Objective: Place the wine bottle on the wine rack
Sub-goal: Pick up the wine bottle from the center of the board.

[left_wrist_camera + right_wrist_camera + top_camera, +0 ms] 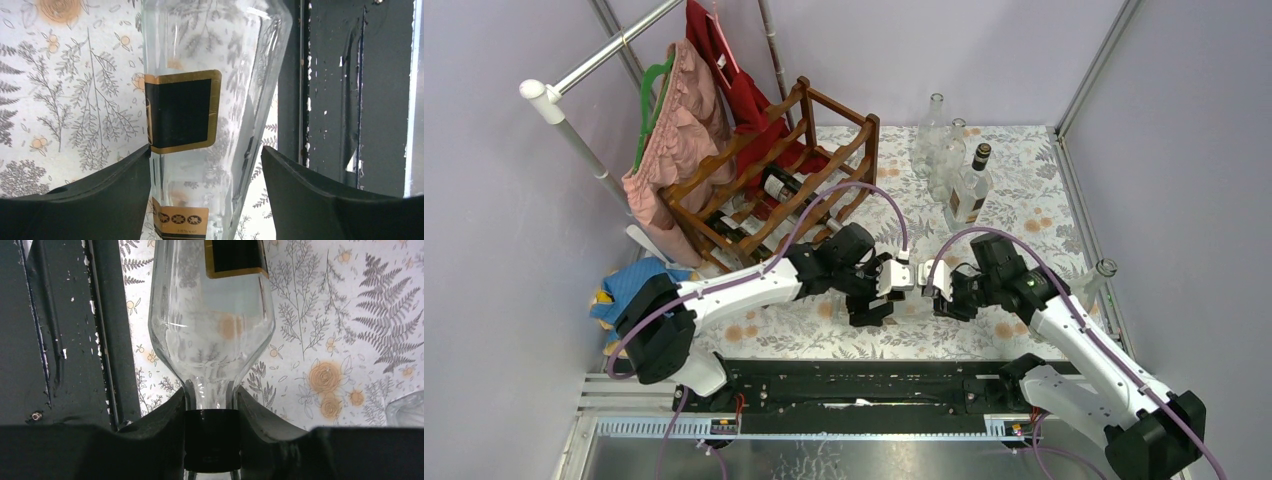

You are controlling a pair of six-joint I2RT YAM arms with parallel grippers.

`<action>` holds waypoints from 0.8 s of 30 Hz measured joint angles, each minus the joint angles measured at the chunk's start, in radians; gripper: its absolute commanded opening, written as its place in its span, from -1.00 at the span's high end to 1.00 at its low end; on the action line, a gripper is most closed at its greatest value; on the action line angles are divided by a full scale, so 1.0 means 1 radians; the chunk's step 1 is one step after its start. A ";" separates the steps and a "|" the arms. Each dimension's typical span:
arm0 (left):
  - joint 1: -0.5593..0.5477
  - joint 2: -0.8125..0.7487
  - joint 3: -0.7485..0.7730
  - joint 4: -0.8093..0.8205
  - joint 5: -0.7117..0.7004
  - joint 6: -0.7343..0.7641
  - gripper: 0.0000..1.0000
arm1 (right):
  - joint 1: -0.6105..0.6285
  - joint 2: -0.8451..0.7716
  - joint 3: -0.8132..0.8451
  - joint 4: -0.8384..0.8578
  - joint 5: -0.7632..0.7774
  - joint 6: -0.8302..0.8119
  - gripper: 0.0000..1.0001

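Black fingers (165, 426) of your right gripper (210, 396) fill the bottom of its wrist view. They are pinched on the neck and black screw cap (210, 440) of the clear glass wine bottle with a black-and-gold label (210, 325).

Your left gripper (205, 150) straddles the bottle's body just below that label. Its jaws are spread: one finger (100, 192) lies against the glass, while the other (325, 200) leaves a sliver of cloth showing beside the bottle.

From overhead, you have the bottle lying level between the two grippers over the fern-and-flower patterned tablecloth (1024, 190). It is to the right of the dark reddish-brown wooden wine rack (824, 150), nearer the arm bases, and well apart from it. It is held clear of the cloth.

Dark bottles (776, 186) lie in the rack's scalloped rails. Right of the rack, at the far edge, stands a cluster of clear glass bottles (939, 150), and beside them a square bottle with a dark cap (969, 192). Farther right of the rack, another clear bottle (1096, 282) stands at the table's edge. Left of the rack hang a pink garment (674, 140) and a red garment (736, 95).
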 measured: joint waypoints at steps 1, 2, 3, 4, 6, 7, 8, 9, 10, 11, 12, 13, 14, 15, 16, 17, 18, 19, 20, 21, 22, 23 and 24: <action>0.000 -0.002 0.000 0.010 0.000 0.000 -0.67 | -0.008 0.000 -0.004 0.000 -0.001 0.004 1.00; 0.000 -0.004 0.000 0.017 0.000 0.000 -0.68 | -0.021 0.000 -0.011 0.001 -0.007 0.008 1.00; 0.000 -0.006 0.000 0.026 0.000 0.000 -0.68 | -0.028 0.000 -0.016 0.003 -0.010 0.012 1.00; 0.000 -0.008 0.000 0.032 0.001 0.000 -0.68 | -0.035 0.000 -0.024 0.008 -0.012 0.015 1.00; -0.002 -0.015 0.000 0.045 0.008 0.000 -0.69 | -0.043 0.000 -0.037 0.012 -0.010 0.029 1.00; -0.003 -0.020 0.000 0.048 0.011 0.000 -0.70 | -0.050 0.000 -0.043 0.017 -0.007 0.034 1.00; -0.004 -0.028 0.000 0.052 0.014 0.000 -0.71 | -0.055 0.000 -0.047 0.021 -0.006 0.038 1.00; -0.005 -0.034 0.000 0.054 0.014 -0.001 -0.72 | -0.060 0.000 -0.048 0.024 -0.006 0.044 1.00; -0.005 -0.043 0.000 0.056 0.014 -0.002 -0.73 | -0.063 0.000 -0.048 0.028 -0.005 0.048 1.00; -0.005 -0.052 0.000 0.059 0.012 -0.002 -0.74 | -0.068 0.000 -0.048 0.033 -0.006 0.053 1.00; -0.005 -0.063 0.000 0.061 0.005 -0.004 -0.74 | -0.073 0.000 -0.049 0.039 -0.005 0.058 1.00; -0.005 -0.079 0.000 0.062 -0.004 -0.006 -0.74 | -0.078 0.000 -0.049 0.044 -0.004 0.063 1.00; -0.005 -0.096 0.000 0.065 -0.013 -0.008 -0.74 | -0.086 0.000 -0.049 0.049 -0.004 0.067 1.00; -0.005 -0.117 0.000 0.069 -0.024 -0.009 -0.74 | -0.096 0.000 -0.050 0.054 -0.003 0.073 1.00; -0.003 -0.141 0.000 0.074 -0.035 -0.010 -0.74 | -0.105 0.000 -0.051 0.058 -0.002 0.078 1.00; -0.002 -0.167 0.000 0.082 -0.048 -0.012 -0.74 | -0.115 0.000 -0.052 0.063 0.000 0.084 1.00; -0.002 -0.193 0.000 0.091 -0.061 -0.012 -0.74 | -0.128 0.000 -0.053 0.070 0.002 0.093 1.00; -0.001 -0.224 0.000 0.103 -0.083 -0.013 -0.74 | -0.138 0.000 -0.053 0.075 0.004 0.101 1.00; 0.000 -0.254 0.000 0.114 -0.106 -0.015 -0.74 | -0.149 0.000 -0.053 0.083 0.007 0.110 1.00; 0.002 -0.276 0.000 0.121 -0.125 -0.016 -0.74 | -0.158 0.000 -0.053 0.092 0.011 0.120 1.00; 0.003 -0.299 0.000 0.128 -0.147 -0.019 -0.74 | -0.165 0.000 -0.053 0.102 0.015 0.132 1.00; 0.003 -0.321 0.000 0.134 -0.170 -0.021 -0.74 | -0.171 0.000 -0.053 0.113 0.019 0.142 1.00; 0.004 -0.344 0.000 0.137 -0.197 -0.024 -0.74 | -0.174 0.000 -0.053 0.123 0.024 0.150 1.00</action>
